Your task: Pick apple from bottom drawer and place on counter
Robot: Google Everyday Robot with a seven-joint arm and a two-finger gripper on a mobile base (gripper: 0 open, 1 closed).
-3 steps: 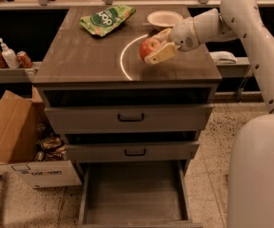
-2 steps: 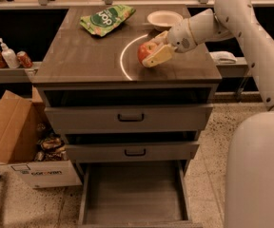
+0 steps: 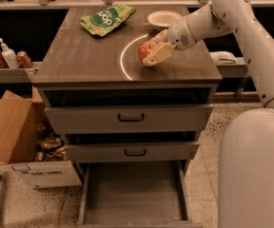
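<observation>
Leftward and slightly lower than a second ago, the tool (image 3: 151,52) has been carried. Bare tabletop (image 3: 75,61) is seen left of and before it, up to the front edge. The bottom drawer (image 3: 132,194) is pulled open well below. The red, yellow-patched apple (image 3: 144,49) is clamped between its fingers, beside the white arc (image 3: 122,61).
</observation>
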